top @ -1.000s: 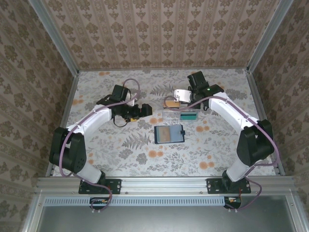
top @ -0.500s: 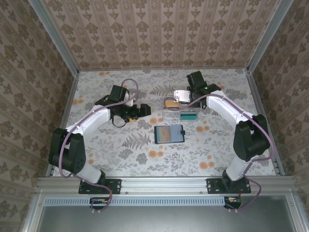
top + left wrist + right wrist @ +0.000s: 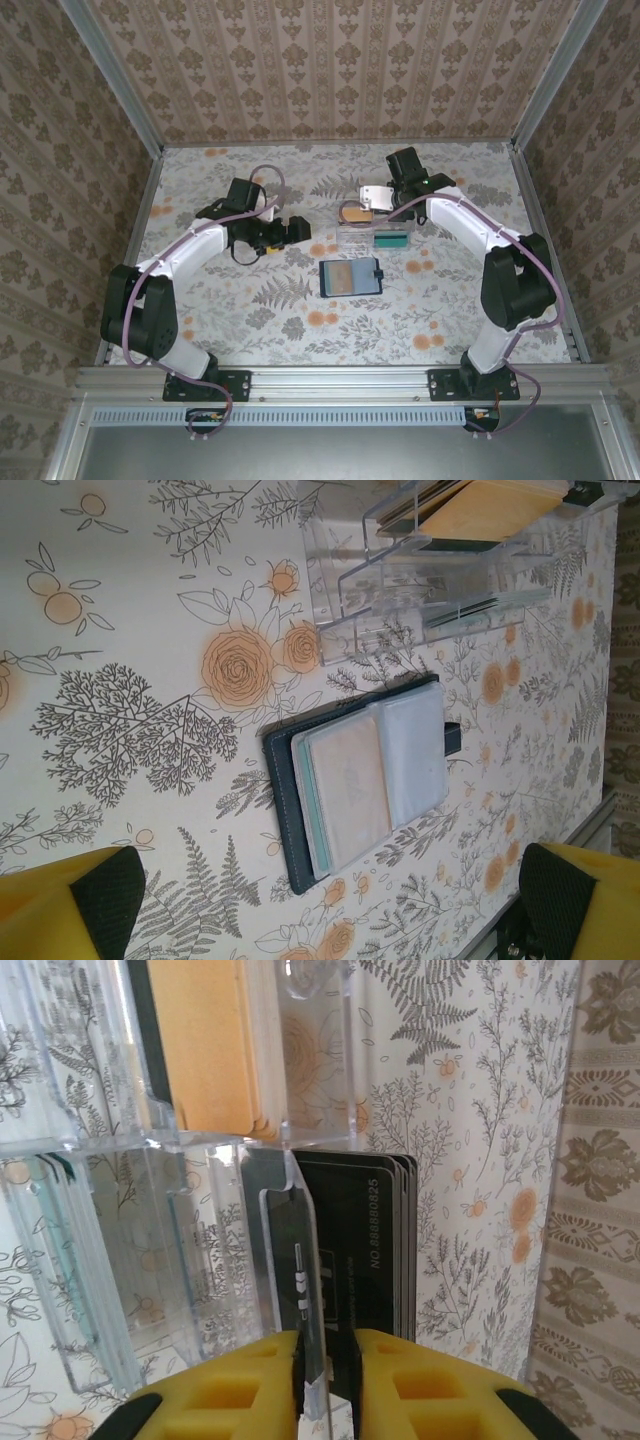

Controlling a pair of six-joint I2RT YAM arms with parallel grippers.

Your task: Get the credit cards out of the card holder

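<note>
L: left gripper hovers, jaws wide apart, empty | C: card holder open flat mid-table, pale card inside | R: right gripper at clear rack, fingers flanking a thin clear plate, grip unclear | step: likely depositing; next needs a card edge pinched.

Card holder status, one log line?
card holder: open flat, cards inside | left gripper: open, empty | right gripper: at clear organizer, grip unclear
</note>
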